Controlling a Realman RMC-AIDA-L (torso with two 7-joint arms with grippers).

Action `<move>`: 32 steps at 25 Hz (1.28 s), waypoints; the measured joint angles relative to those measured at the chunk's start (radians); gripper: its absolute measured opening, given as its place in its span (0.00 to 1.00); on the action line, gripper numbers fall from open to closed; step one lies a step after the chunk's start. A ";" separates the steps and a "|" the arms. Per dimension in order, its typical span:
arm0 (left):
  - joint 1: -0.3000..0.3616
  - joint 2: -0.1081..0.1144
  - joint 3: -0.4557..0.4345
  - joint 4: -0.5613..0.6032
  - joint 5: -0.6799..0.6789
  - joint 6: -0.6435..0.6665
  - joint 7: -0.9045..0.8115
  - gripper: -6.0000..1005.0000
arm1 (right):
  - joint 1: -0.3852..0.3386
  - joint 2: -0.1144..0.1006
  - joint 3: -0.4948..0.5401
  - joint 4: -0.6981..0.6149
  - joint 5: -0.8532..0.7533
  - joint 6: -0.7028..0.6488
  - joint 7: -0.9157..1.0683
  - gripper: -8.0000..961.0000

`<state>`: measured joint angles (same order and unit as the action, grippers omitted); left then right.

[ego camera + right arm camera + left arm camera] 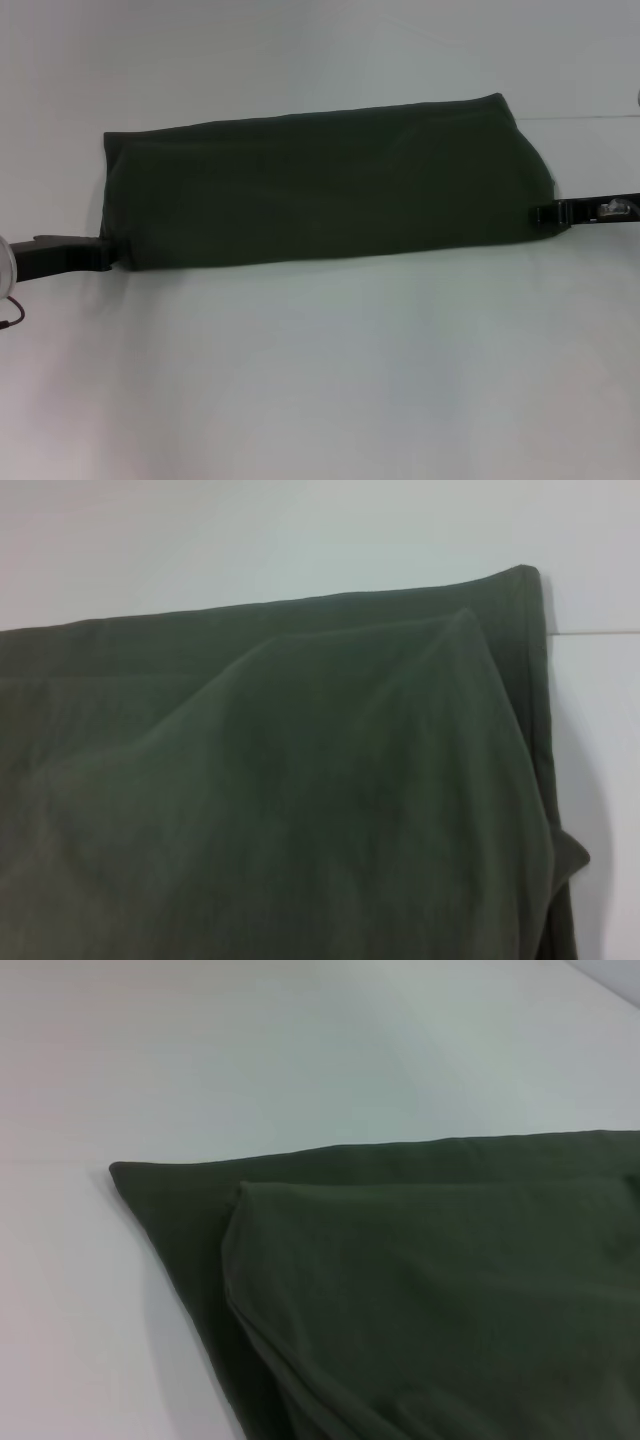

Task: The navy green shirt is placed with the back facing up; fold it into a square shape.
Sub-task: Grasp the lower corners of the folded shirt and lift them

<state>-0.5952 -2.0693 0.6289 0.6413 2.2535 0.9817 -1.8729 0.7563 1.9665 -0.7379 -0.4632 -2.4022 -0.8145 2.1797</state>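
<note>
The navy green shirt (320,185) lies across the table as a long dark olive band, doubled over, with its plain side up. My left gripper (108,252) is at the band's near left corner and is shut on the fabric there. My right gripper (540,212) is closing on the near right end. In the left wrist view the shirt (430,1300) shows an upper layer rising over a flat lower layer. The right wrist view shows the shirt (280,800) lifting in soft ridges toward the camera. The fingertips themselves are hidden by cloth.
The white table (320,380) stretches in front of the shirt and behind it. A thin seam line (590,117) runs across the table at the far right. A red cable (12,318) hangs by my left arm.
</note>
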 joint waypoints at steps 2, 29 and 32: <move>0.000 0.000 0.000 0.000 0.000 0.000 0.000 0.07 | 0.000 0.000 0.000 0.000 0.000 0.000 0.000 0.35; -0.008 0.019 -0.015 0.009 0.002 0.065 -0.048 0.07 | -0.054 -0.005 0.018 -0.093 0.013 -0.122 -0.023 0.01; -0.002 0.027 -0.022 0.034 0.011 0.121 -0.076 0.07 | -0.078 -0.001 0.022 -0.140 0.024 -0.179 -0.024 0.01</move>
<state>-0.5975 -2.0420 0.6070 0.6752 2.2645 1.1027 -1.9487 0.6786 1.9653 -0.7161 -0.6033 -2.3779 -0.9937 2.1553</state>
